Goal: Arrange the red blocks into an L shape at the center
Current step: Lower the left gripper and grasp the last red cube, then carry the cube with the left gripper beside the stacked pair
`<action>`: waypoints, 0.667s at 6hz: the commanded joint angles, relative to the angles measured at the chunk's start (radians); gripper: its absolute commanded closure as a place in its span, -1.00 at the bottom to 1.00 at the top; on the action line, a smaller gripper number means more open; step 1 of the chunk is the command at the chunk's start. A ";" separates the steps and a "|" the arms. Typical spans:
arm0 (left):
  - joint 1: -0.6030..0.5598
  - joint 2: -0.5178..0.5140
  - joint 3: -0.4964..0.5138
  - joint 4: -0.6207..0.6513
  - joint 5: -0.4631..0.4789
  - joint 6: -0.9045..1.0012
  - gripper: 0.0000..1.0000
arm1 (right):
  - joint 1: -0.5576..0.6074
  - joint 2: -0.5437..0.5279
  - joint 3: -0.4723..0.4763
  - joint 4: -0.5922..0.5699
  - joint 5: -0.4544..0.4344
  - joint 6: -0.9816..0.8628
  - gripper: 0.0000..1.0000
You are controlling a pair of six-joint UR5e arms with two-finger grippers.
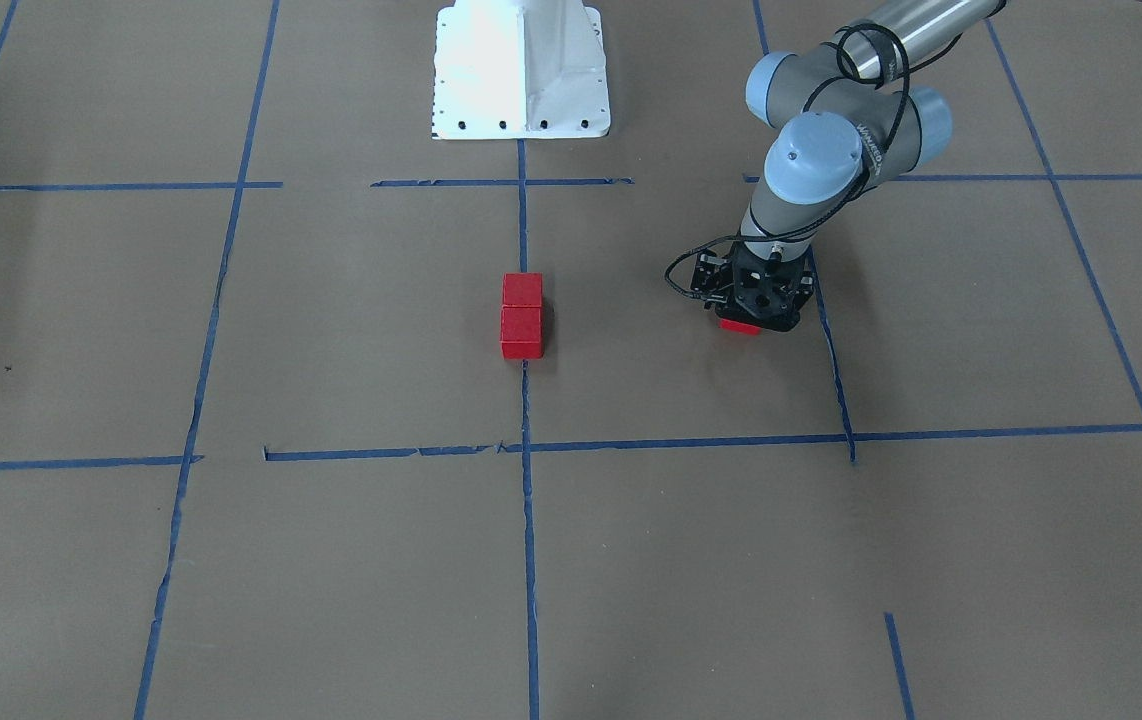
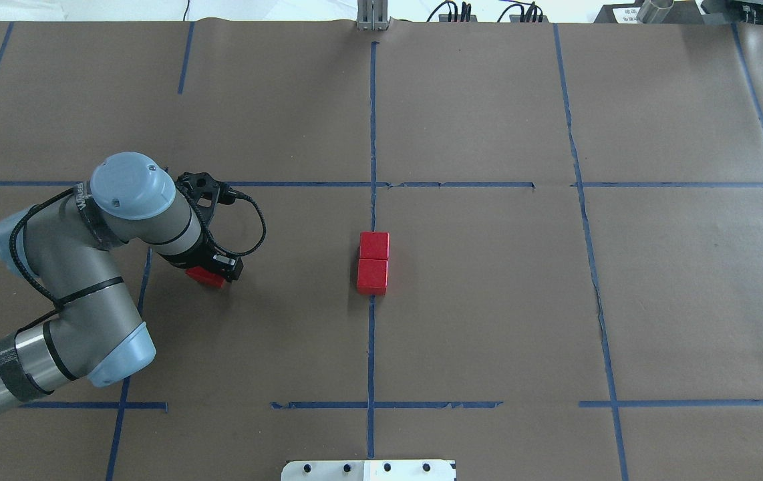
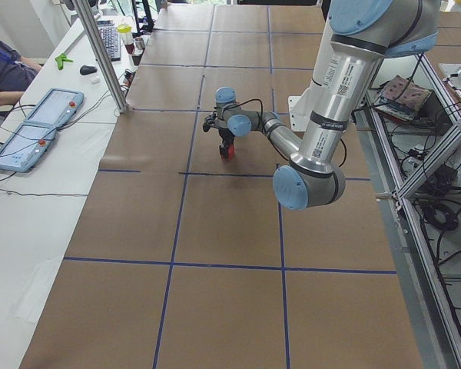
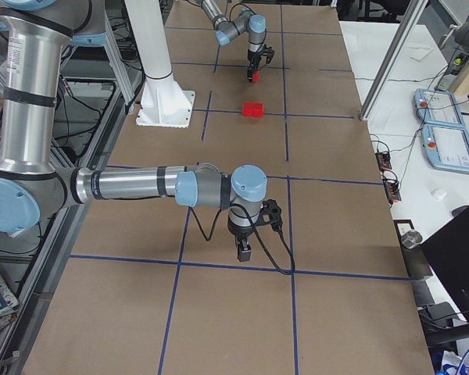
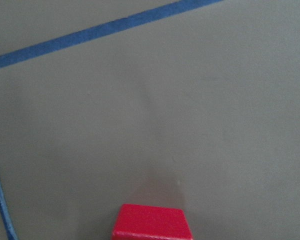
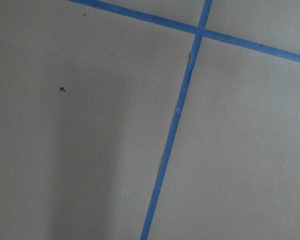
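Two red blocks stood touching, aligned 12-to-6, on the blue tape line at the center. The third red block lay well apart at 9 o'clock, directly beneath the left gripper; its jaw state could not be told. The right gripper pointed down at the paper, jaws likewise indeterminable.

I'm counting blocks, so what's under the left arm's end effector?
A red block: one edge shows below the left end effector. Its top is covered by the end effector's body.

Even bright light; soft shadows; white base overexposed; wrist views soft
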 commanded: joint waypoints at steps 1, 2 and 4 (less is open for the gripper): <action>-0.001 -0.049 -0.002 0.016 0.000 -0.026 0.20 | 0.000 0.000 0.000 0.000 0.000 0.000 -1.00; 0.005 -0.089 0.000 0.017 0.001 -0.259 0.49 | 0.000 0.000 0.000 0.000 0.000 0.000 -1.00; 0.006 -0.147 -0.006 0.019 0.041 -0.762 0.56 | 0.000 0.000 0.000 0.000 0.002 0.000 -1.00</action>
